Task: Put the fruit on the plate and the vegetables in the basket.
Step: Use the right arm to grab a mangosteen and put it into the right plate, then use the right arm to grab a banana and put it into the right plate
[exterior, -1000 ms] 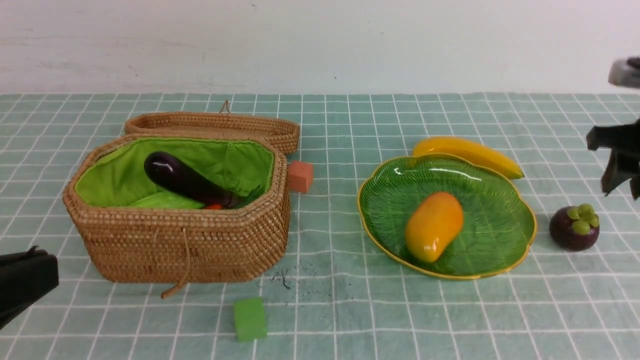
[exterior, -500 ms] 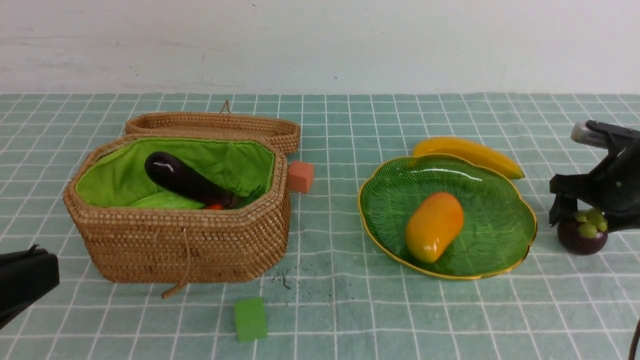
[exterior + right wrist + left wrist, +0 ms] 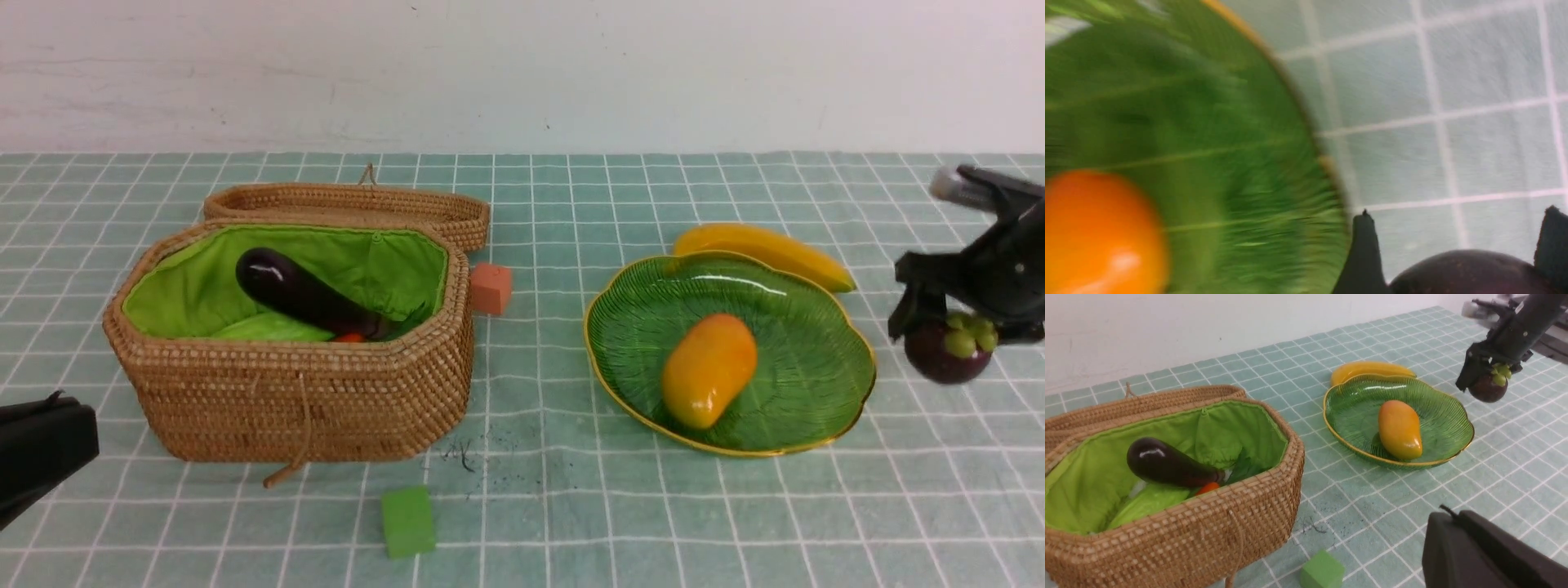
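My right gripper (image 3: pixel 939 331) is closed around the mangosteen (image 3: pixel 949 351), holding it above the table (image 3: pixel 563 523), near the plate (image 3: pixel 816 376).

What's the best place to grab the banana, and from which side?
Take the banana around its thick middle, coming from above. It lies flat behind the green dish, lengthwise roughly left to right, so the fingers should probably close across its width, one on the far side. The dish's rim overlaps its near side, so that finger may need care.
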You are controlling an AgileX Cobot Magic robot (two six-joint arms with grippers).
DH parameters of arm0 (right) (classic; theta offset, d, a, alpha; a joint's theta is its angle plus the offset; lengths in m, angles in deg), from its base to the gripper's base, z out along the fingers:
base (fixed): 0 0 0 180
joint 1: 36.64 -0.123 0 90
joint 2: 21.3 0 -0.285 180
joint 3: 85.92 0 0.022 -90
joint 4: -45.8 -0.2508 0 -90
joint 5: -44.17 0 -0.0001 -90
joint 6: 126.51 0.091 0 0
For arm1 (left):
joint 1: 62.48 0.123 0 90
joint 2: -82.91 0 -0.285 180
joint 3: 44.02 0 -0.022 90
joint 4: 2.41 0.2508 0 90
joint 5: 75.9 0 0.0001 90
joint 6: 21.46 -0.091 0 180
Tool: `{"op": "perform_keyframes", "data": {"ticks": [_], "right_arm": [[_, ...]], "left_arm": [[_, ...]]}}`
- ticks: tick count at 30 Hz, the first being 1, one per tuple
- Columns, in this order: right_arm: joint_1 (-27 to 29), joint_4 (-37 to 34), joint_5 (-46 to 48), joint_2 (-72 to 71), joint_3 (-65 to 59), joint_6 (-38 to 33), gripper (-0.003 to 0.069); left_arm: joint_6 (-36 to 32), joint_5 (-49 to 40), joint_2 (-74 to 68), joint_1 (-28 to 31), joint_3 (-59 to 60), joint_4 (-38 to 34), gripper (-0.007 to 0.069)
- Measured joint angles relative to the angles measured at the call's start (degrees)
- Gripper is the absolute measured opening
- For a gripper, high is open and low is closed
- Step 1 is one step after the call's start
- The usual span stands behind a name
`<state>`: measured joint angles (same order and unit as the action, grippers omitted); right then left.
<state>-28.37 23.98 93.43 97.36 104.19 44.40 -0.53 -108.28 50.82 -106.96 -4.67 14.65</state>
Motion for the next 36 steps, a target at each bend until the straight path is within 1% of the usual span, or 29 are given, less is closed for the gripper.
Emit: {"op": "perform_keyframes", "data": {"ticks": [1, 3, 7, 11, 13, 14, 15, 16, 17, 21, 22, 23, 25, 26, 27, 28, 31, 34, 36], "right_arm": [[-0.2, 0.0, 0.0, -0.6, 0.0, 0.0, 0.0506], [-3.6, -2.4, 0.6, -2.9, 0.5, -2.0, 0.0506], [-8.3, -2.7, 0.4, -0.4, 0.4, -3.8, 0.0506], [-9.8, -2.0, -0.7, 2.8, 0.4, -4.1, 0.0507], [-10.0, -0.9, -1.0, 3.3, 0.4, -4.1, 0.0563], [-10.0, -0.2, -0.9, 3.0, 0.7, -4.2, 0.0622], [-10.0, 0.1, -0.8, 3.0, 0.8, -4.2, 0.0629], [-10.0, 1.1, -0.2, 2.3, 1.8, -5.1, 0.0664], [-10.0, 2.0, 0.1, 1.6, 2.9, -6.3, 0.0676], [-10.0, 3.7, 1.0, -0.1, 6.8, -9.9, 0.0662], [-9.6, 4.9, 1.3, -0.1, 10.2, -12.3, 0.0630], [-9.5, 4.9, 1.2, -0.1, 10.6, -12.3, 0.0627], [-8.3, 5.3, 2.5, 2.4, 16.7, -17.0, 0.0568], [-8.2, 5.3, 2.7, 2.7, 17.3, -17.4, 0.0568], [-7.1, 5.1, 4.8, 5.8, 22.5, -21.0, 0.0547], [-6.9, 5.1, 5.4, 6.7, 23.2, -21.9, 0.0547], [-4.6, 3.1, 10.7, 14.6, 33.5, -29.4, 0.0543], [-2.7, -0.6, 14.2, 23.4, 42.9, -37.0, 0.0552], [-2.1, -2.0, 14.7, 26.0, 45.8, -39.1, 0.0553]], "left_arm": [[0.0, 0.1, 0.0, 0.0, 0.0, 0.0, -0.0003], [0.0, 1.8, 0.0, 0.0, 0.0, 0.0, -0.0002], [0.0, 2.8, 0.0, 0.0, 0.0, -0.1, -0.0002], [0.0, 2.9, 0.0, 0.0, 0.0, -0.6, -0.0002], [0.0, 3.0, 0.0, 0.0, 0.0, -0.8, 0.0000], [0.0, 3.1, 0.0, 0.0, 0.0, -0.8, 0.0000], [0.0, 3.1, 0.0, 0.0, 0.0, -0.9, 0.0001], [0.0, 3.2, 0.0, 0.0, 0.0, -0.9, 0.0002], [0.0, 3.2, 0.0, 0.0, 0.0, -0.9, 0.0003], [0.0, 3.2, 0.0, 0.0, 0.0, -0.9, 0.0003], [0.0, 3.2, 0.0, 0.0, 0.0, -0.9, 0.0003], [0.0, 3.2, 0.0, 0.0, 0.0, -0.9, 0.0003], [0.0, 3.2, 0.0, 0.0, 0.0, -0.9, 0.0004], [0.0, 3.2, 0.0, 0.0, 0.0, -0.9, 0.0004], [0.0, 3.2, 0.0, 0.0, 0.0, -0.9, 0.0004], [0.0, 3.2, 0.0, 0.0, 0.0, -0.9, 0.0004], [0.0, 3.2, 0.0, 0.0, 0.0, -0.9, 0.0004], [0.0, 3.2, 0.0, 0.0, 0.0, -0.9, 0.0004], [0.0, 3.2, 0.0, 0.0, 0.0, -0.9, 0.0004]]}}
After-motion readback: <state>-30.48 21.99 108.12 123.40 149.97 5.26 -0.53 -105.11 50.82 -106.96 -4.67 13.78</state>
